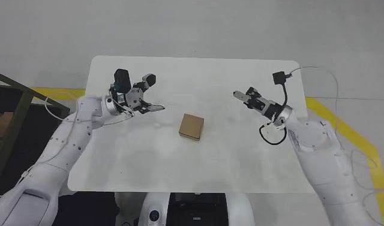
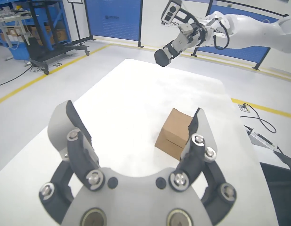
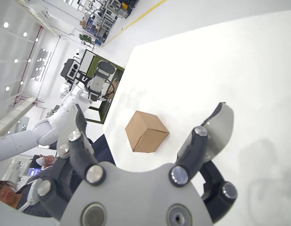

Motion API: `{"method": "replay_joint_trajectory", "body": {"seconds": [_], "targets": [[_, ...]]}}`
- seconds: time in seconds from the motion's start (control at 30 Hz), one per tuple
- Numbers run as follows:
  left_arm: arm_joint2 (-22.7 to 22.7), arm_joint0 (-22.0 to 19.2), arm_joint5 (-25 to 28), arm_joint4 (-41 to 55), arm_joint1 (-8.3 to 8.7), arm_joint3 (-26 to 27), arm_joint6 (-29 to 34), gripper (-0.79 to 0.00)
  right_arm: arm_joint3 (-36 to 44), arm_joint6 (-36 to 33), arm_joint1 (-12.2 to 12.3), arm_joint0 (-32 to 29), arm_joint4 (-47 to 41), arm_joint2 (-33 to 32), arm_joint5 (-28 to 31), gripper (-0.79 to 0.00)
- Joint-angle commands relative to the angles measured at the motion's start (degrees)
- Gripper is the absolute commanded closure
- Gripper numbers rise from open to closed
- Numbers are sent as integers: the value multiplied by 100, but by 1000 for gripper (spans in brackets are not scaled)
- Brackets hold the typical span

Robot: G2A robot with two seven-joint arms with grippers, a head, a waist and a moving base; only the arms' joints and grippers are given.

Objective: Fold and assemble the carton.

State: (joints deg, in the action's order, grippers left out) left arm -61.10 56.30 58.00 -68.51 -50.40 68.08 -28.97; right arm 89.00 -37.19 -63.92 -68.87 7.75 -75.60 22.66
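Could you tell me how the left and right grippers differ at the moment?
The left gripper hangs left of the carton, the right gripper to its right. From above, the left's jaws splay wide; the right's look nearly edge-on. Both are open, clear of the carton.

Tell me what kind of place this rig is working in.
Likely a factory or lab test floor: blue pegboard partitions, yellow floor lines and racks holding boxes surround the white table.

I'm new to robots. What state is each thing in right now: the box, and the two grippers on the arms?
carton: folded into a closed box, sitting alone on the table.
left gripper: open, empty, clear of the carton.
right gripper: open, empty, clear of the carton.
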Motion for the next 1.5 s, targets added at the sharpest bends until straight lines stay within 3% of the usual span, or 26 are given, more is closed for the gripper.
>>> {"method": "replay_joint_trajectory", "body": {"seconds": [0.0, 0.33, 0.57, 1.47], "targets": [[-90, -77, 0, 323, 8, -71, 312, -785, 45, 47, 20, 46, 119, -117, -32, -785], [-552, -242, -70, 1117, 84, -83, 1488, -785, 474, -10, 98, 408, 569, -507, -519, -785], [-973, -141, -131, 1413, 171, 96, 1929, -785, 575, -70, 114, 583, 603, -542, -689, -785], [-972, -141, -131, 1413, 171, 96, 1929, -784, 573, -69, 114, 589, 602, -539, -687, -785]]}}
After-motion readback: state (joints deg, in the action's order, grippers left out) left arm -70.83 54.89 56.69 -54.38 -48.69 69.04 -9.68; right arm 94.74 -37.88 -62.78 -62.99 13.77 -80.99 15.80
